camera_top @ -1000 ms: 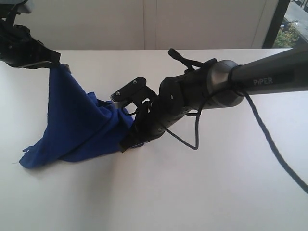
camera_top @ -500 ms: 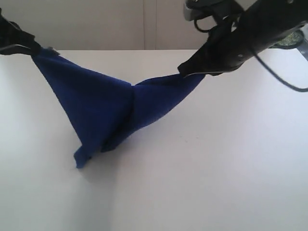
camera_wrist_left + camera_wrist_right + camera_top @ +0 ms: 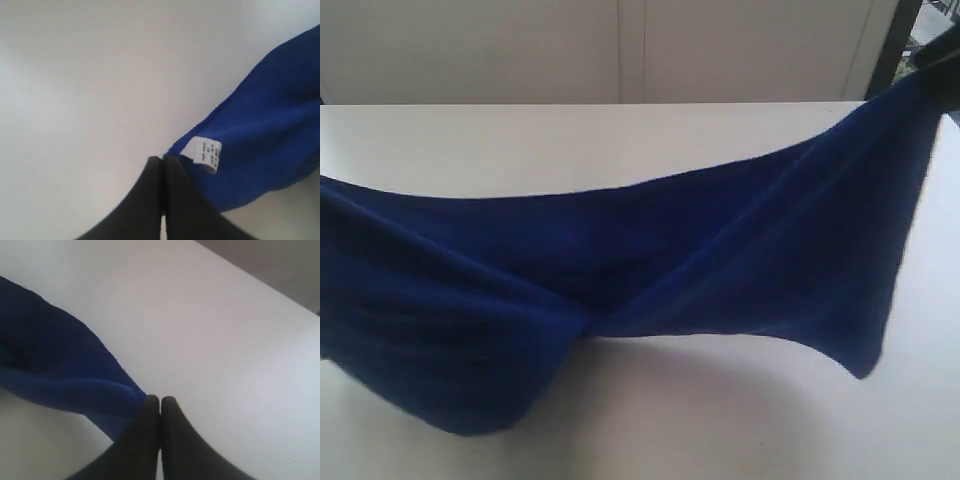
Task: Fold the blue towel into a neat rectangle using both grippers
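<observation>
Exterior view: the blue towel [image 3: 620, 260] hangs stretched in the air across nearly the whole picture, above a white tabletop [image 3: 520, 140]. Its top edge runs from the left border, dips gently in the middle, then climbs to the upper right corner of the frame. The left end runs out of the picture. The cloth is twisted near the centre, with deep folds fanning out to both sides. A heavy fold sags lowest at the left, and a pointed corner hangs down at the right. A soft shadow lies on the tabletop under the cloth. Whether the lowest fold touches the surface cannot be told. A pale panelled wall [image 3: 720, 50] stands behind.

Left wrist view: the left claw [image 3: 161, 161] shows as two black fingers pressed together. It is clamped on the very corner of the towel, just beside a small white tag [image 3: 206, 154] with tiny print too small to read. The blue cloth spreads away from the fingertips, with the white tabletop beyond it.

Right wrist view: the right claw [image 3: 160, 400] also has its two black fingers together, pinching an edge of the towel at the tips. The cloth trails off from that grip in thick folds over the bare white tabletop.
</observation>
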Robot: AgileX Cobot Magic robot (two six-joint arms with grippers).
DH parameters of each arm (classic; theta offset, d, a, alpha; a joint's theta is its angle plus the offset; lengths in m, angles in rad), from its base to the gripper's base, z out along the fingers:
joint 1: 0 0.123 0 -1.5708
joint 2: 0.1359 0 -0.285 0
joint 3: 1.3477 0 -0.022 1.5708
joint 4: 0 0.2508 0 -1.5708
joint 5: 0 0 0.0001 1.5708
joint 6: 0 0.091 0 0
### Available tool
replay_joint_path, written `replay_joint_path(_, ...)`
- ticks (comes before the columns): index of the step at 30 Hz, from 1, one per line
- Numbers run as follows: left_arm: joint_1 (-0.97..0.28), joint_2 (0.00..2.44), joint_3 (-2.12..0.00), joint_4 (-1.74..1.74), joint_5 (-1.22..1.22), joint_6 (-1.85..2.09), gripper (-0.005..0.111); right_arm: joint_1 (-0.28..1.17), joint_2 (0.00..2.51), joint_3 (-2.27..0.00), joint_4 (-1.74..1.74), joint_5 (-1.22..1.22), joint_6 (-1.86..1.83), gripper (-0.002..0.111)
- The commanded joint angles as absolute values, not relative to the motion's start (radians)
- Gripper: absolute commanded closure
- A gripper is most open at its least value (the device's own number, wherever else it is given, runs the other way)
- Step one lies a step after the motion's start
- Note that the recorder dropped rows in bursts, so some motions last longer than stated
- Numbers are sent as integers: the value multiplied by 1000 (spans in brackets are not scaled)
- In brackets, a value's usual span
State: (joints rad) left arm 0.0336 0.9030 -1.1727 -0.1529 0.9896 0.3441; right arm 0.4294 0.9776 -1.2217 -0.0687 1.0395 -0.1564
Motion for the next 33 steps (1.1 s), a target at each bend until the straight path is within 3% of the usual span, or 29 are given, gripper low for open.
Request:
replay_joint_path(1,38,758,-1166,-74,999,220,107,419,804,-1220,-98,1070,-140,108)
replay_joint_path(9,38,833,-1164,-74,964,128,107,419,824,-1191,-343,1093,89,108)
replay_joint_path(17,38,1219,-1164,-95,844,128,107,419,1171,-1069,-412,882,149,108)
replay_joint_path(25,36,1616,-1164,-195,601,130,107,380,1531,-1058,-719,616,428,108)
replay_joint_path(33,36,1781,-1164,-382,434,270,107,291,1695,-1064,-744,448,512,108)
